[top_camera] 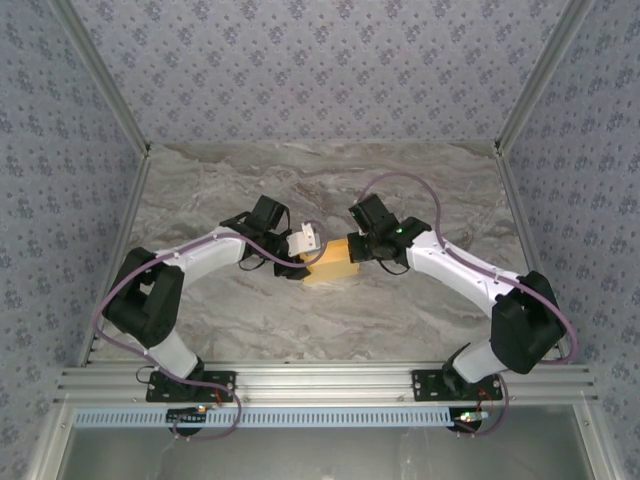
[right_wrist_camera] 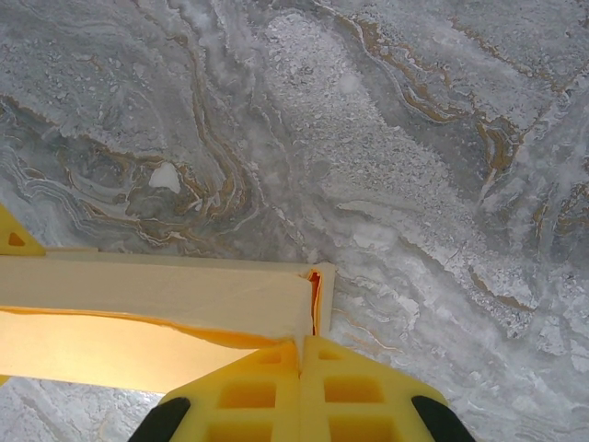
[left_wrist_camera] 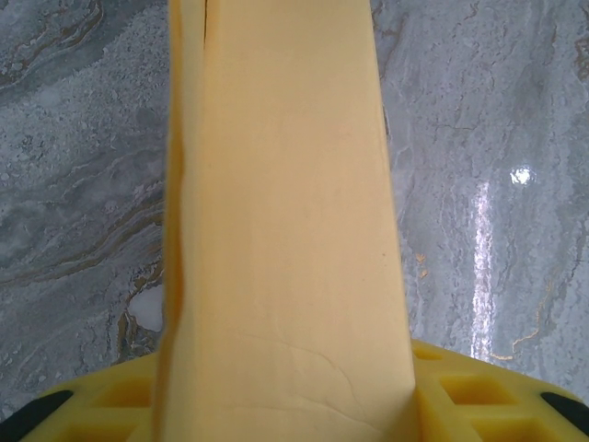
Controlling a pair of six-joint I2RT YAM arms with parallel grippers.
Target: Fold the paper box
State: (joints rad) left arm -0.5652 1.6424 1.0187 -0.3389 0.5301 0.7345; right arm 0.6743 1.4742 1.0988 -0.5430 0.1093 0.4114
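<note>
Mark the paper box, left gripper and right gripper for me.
paper box point(left_wrist_camera: 285, 230): left wrist view, its broad yellow face.
left gripper point(left_wrist_camera: 281, 387): left wrist view, midway between the yellow fingers flanking the box.
right gripper point(right_wrist_camera: 302, 368): right wrist view, seam between its shut yellow fingers.

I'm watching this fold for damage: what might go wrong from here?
1. The left fingers flank the paper box across a wide panel, so squeezing hard might crease the thin card.
2. The right fingers are closed right at the box's corner. Pulling there might tear the edge, or the fingers might slip off.
</note>
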